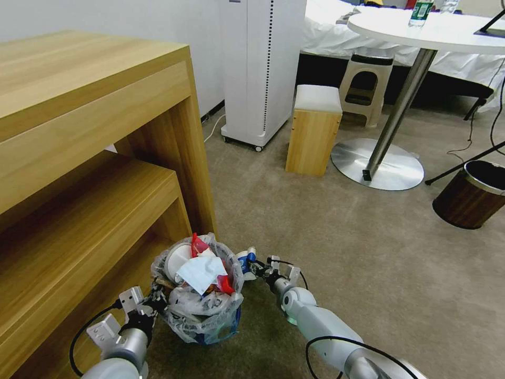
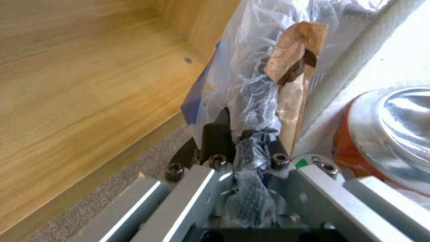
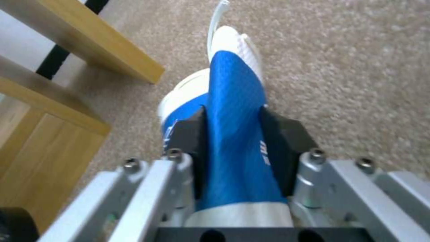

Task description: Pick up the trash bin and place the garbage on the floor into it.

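Showed silver-grey jointed arms, black cables looping alongside. Left gripper (image 1: 156, 301) and right gripper (image 1: 256, 267): aluminium finger bars, dark screws, black pads (image 3: 280, 148).

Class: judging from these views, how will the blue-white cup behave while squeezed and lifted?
Probably light: the right gripper holds the blue-white cup alone. Its wall looks pinched between the pads, so likely soft and crushable. Being round, it may roll if dropped.

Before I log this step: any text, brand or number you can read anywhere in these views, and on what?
None reads clearly.
Blue-white cup in the right gripper: white marks on the blue, too blurred.
Bottle on the round table: green label, too small.
Can in the trash bin, beside the left gripper: no legible print.
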